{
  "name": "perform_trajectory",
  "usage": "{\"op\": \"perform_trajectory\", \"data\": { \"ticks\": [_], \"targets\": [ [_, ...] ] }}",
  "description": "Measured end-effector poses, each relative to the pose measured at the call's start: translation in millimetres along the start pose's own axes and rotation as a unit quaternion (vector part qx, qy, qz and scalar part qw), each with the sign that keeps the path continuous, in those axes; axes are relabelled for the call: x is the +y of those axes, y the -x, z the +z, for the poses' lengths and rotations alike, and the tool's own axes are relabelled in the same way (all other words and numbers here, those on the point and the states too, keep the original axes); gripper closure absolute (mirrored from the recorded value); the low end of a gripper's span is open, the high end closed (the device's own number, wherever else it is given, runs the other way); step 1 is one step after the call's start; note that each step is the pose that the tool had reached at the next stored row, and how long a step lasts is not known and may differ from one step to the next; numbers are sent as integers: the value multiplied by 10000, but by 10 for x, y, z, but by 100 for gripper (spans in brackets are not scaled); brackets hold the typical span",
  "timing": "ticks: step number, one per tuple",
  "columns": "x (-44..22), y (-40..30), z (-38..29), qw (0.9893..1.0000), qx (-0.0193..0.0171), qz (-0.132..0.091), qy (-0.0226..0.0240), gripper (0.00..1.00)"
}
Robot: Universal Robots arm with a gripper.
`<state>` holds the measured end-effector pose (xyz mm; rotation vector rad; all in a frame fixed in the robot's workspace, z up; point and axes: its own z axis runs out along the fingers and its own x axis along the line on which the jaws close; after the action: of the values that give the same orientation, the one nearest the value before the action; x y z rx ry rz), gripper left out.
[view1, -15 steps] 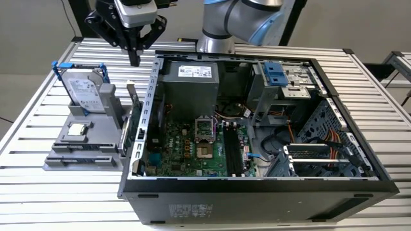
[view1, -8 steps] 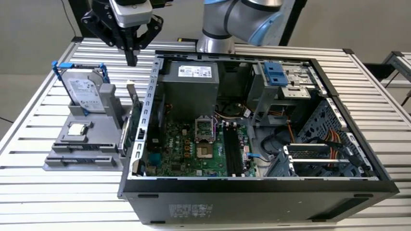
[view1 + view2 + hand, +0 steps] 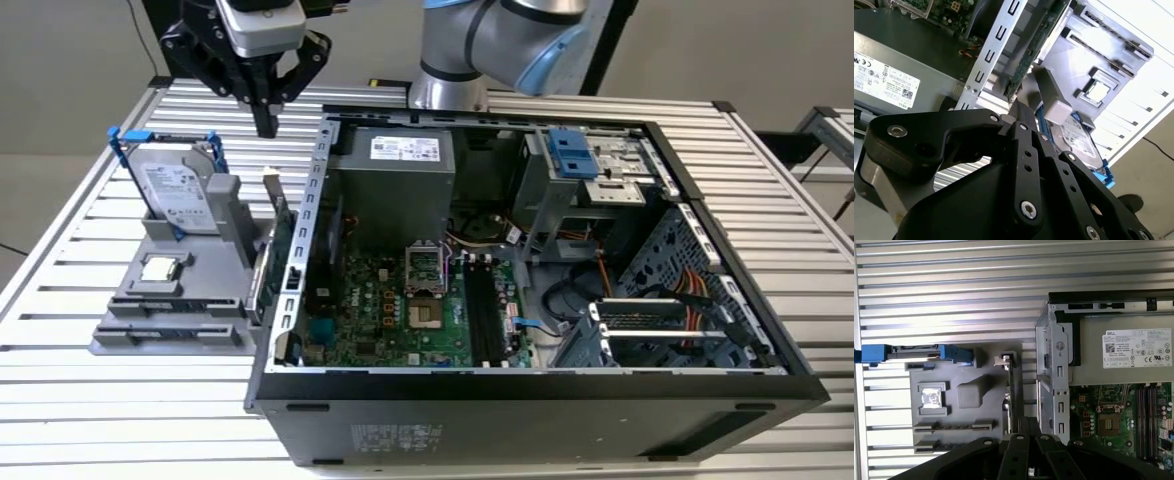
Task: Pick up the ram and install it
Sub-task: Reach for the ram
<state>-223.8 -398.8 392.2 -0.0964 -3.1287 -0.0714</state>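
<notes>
Reads as the approach stage of the pick: nothing gripped, nothing lifted, and nothing seated in the long black slots (image 3: 481,310) of the motherboard (image 3: 380,300) inside the open case (image 3: 534,420).

Finds the gripper (image 3: 267,126) hanging high over the slatted tabletop (image 3: 67,420), on the grey fixture (image 3: 954,410) side of the case and outside it. Shows the jaws drawn tight together and empty, in the exterior view and in both wrist views.

Takes the two thin sticks lying parallel in holders for the ram (image 3: 1009,390): parked at the fixture's front end, with the hard drive (image 3: 174,185) upright at the other end of the same fixture.

Puts the ram below the jaws and well apart from them, untouched. In the first wrist view, sets the jaws off the case-side end of the sticks, as far as that view tells.

Calls, as a judgement, for jaws opened past the board's thickness, squared across its two flat faces and brought straight down over the top edge. Leaves little room between the two sticks, so no drift toward the neighbouring one. Calls too for a light, even pinch: thin board, likely to tilt or flex under a skewed grip.
</notes>
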Motion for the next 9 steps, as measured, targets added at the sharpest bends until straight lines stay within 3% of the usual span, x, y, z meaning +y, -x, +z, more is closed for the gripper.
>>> {"op": "perform_trajectory", "data": {
  "ticks": [9],
  "targets": [
    [-4, -56, 4, 10000, 17, 1, -1, 100]
  ]
}}
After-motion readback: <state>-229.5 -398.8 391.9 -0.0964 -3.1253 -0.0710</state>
